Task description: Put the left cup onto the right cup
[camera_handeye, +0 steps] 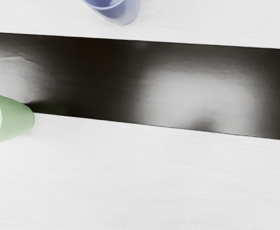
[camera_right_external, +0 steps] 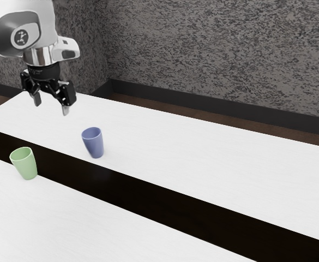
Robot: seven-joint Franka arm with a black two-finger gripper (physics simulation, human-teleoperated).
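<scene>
White surface [camera_right_external: 214,147] is lying open toward the exterior view's right, a dark stripe [camera_right_external: 164,202] crossing it, the green cup [camera_right_external: 24,162] standing at the stripe's near edge and the blue cup [camera_right_external: 92,142] at its far edge, apart, while the gripper [camera_right_external: 52,106] is hanging above, pointing down, fingers spread wide, empty.

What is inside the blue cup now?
The blue cup stands upright and open; only its bare inner wall shows, nothing above the rim. Its bottom is hidden by its near wall.
</scene>
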